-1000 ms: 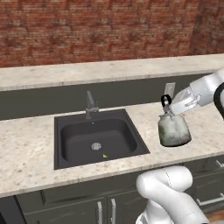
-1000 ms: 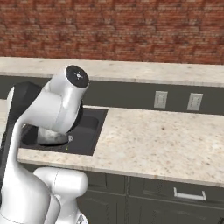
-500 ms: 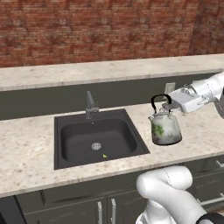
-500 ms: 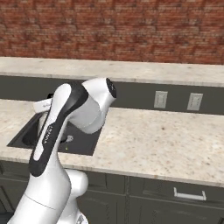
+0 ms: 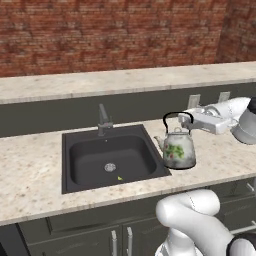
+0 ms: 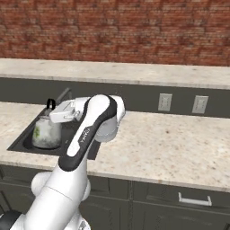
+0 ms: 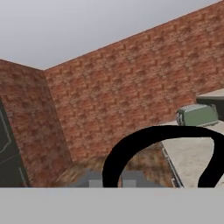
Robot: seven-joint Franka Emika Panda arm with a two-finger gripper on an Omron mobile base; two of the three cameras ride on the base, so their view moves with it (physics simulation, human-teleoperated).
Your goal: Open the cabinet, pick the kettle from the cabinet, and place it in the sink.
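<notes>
kettle (image 5: pixel 177 149) has slid left over the last second, from out above the bare worktop to right at the sink's (image 5: pixel 67 172) right edge, and it's hanging upright now instead of tipped. so the carry is nearly done imo, what's left is a bit more leftward travel and a drop into the basin.

gripper (image 5: pixel 192 119) reaches in sideways from the right and looks clamped on the black arched handle, with the kettle's body hanging below and just left of it. in the hand view that handle loops right across the bottom, close to the camera. in the right base view the kettle (image 6: pixel 46 131) already overlaps the sink's left half. can't tell if its base is touching the worktop (image 5: pixel 30 170) or hovering just over it. faucet (image 5: pixel 103 120) sits at the back rim, well clear.
</notes>
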